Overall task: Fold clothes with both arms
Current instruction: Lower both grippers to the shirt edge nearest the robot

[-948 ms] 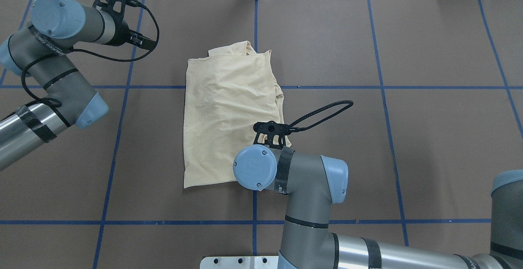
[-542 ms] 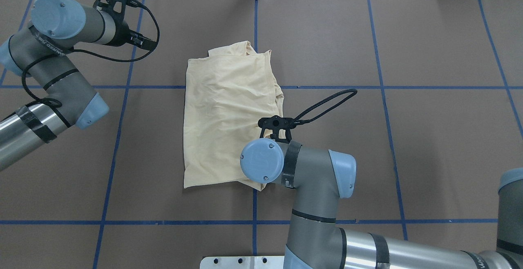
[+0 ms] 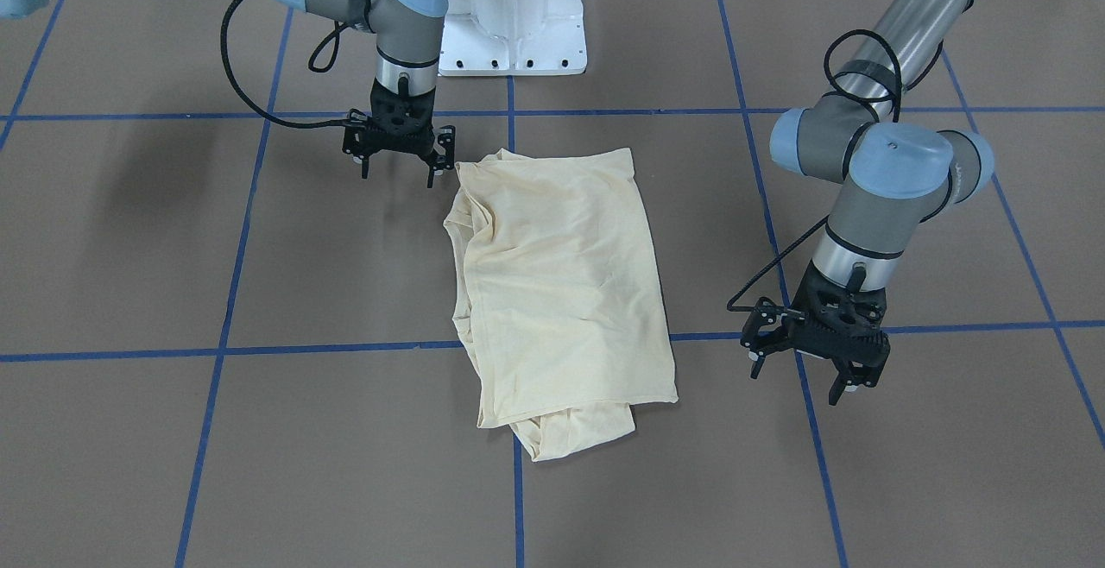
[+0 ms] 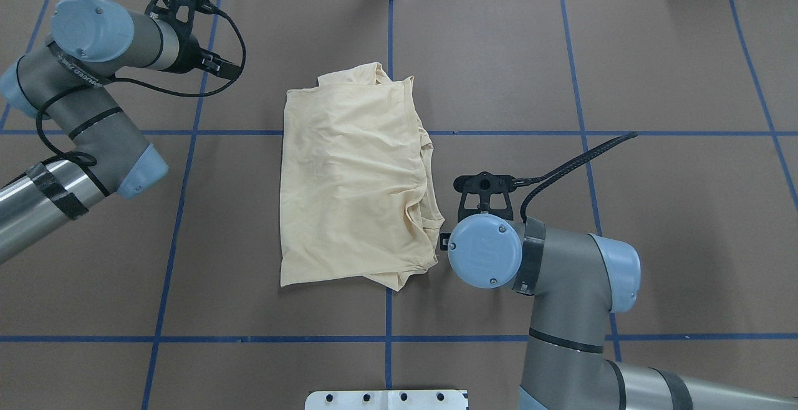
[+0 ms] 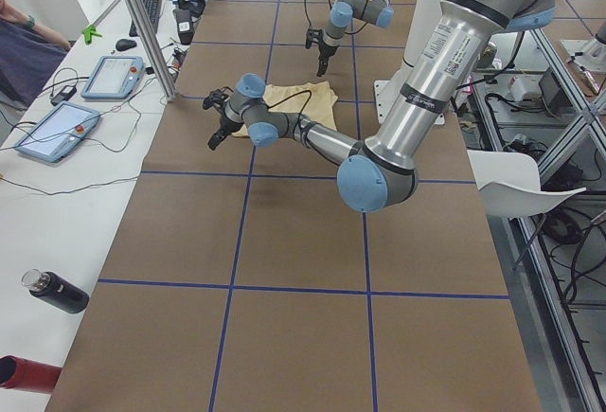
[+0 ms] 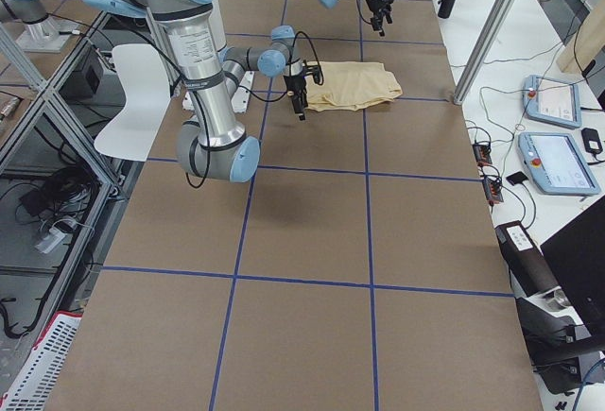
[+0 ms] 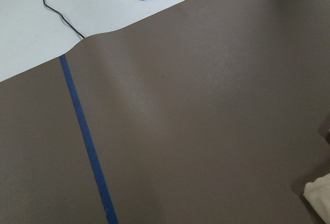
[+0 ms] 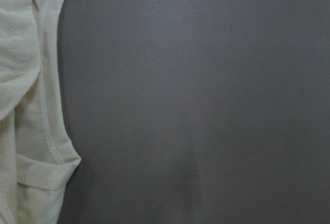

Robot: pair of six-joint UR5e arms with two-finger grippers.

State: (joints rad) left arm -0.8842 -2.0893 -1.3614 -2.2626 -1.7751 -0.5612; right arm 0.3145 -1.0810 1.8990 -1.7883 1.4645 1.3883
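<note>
Brown table (image 3: pixel 155 231), blue tape grid (image 3: pixel 328 349). On right gripper (image 3: pixel 398 173), fingers spread wide, empty, just beside robot-side corner of shirt (image 3: pixel 561 283): your nearer arm. Same on left gripper (image 3: pixel 798 378), wide, empty, standing apart off opposite long edge. Shirt lies mid-table, long axis running robot-side edge to far edge. Print hidden; no readable writing.

A brown desk (image 4: pixel 654 223) is covered in matte sheeting and marked into large squares by blue tape (image 4: pixel 499 133). A folded cream-yellow shirt (image 4: pixel 349 179) lies flat near its middle, across one tape line and the crossing one, with rumpled layers at its far end. A white base plate (image 3: pixel 509 24) sits at the robot's edge.
</note>
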